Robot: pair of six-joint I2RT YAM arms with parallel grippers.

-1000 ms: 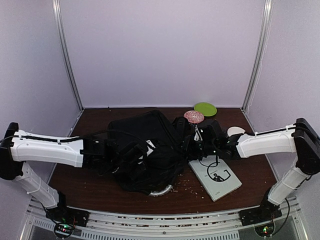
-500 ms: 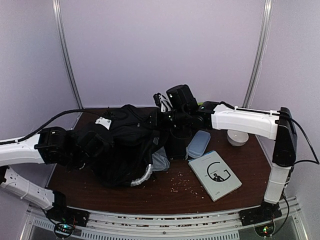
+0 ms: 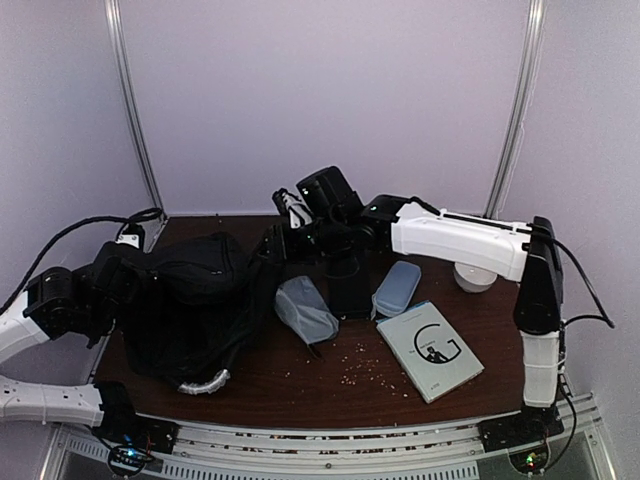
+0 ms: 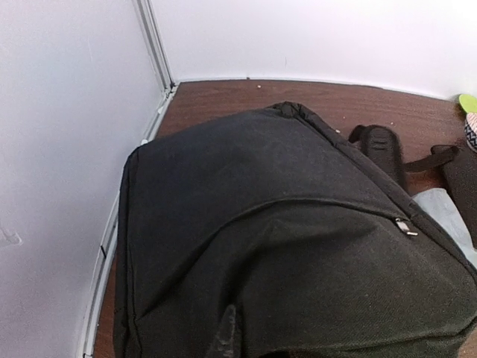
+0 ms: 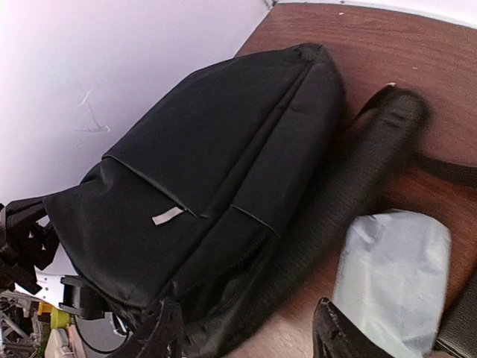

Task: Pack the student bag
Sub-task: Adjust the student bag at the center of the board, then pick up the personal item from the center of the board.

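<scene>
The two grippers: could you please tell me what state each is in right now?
Left gripper: cannot be told; only one finger shows, against the student bag.
Right gripper: open, fingers apart, holding nothing.

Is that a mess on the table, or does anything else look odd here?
Yes: pale crumbs lie scattered over the brown table, left of the book and in front of the grey pouch. The student bag slumps crumpled at the left.

student bag (image 3: 190, 290): showing black, silvery-grey handle
pouch (image 3: 305, 308): showing grey, right of the student bag
book (image 3: 430, 350): showing pale grey, black figure
table (image 3: 330, 385): showing dark brown
</scene>
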